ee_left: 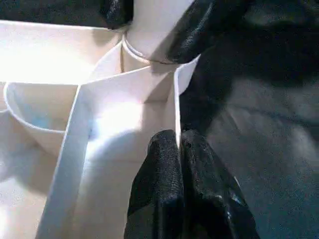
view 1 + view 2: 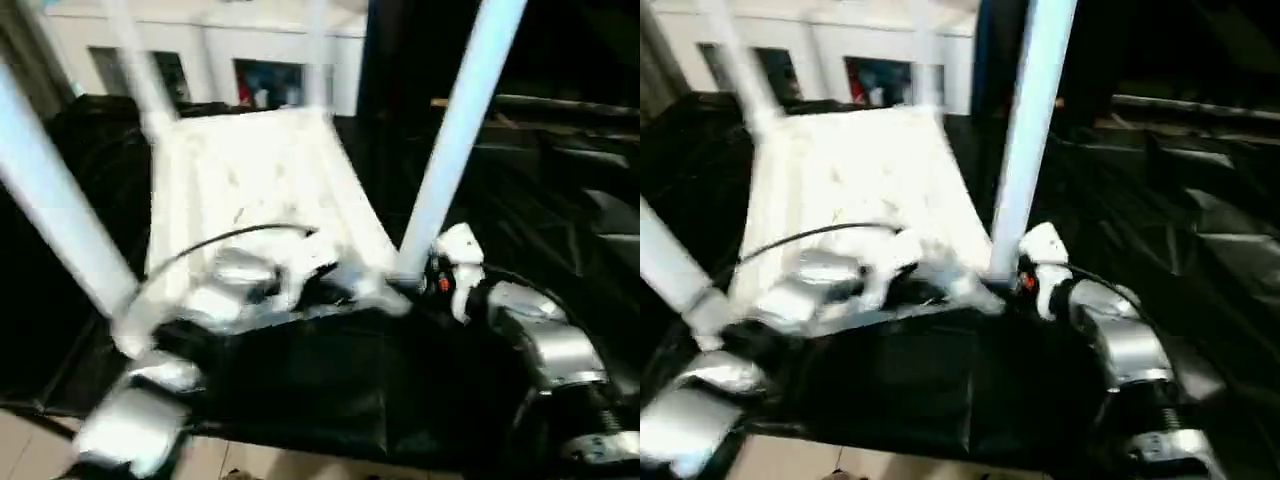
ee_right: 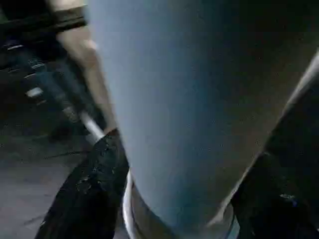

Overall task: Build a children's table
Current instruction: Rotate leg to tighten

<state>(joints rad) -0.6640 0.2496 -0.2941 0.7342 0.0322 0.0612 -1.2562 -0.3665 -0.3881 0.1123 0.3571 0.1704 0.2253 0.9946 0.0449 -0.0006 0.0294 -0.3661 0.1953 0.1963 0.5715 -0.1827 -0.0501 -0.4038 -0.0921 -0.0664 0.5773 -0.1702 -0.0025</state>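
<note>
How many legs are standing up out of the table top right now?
4. One leg at the near right corner by the right gripper, one at the near left, two at the far corners of the table top.

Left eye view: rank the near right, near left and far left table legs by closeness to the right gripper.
1. Near right leg, right beside the right gripper.
2. Near left leg, across the table top's near edge.
3. Far left leg, at the diagonally opposite corner.
</note>
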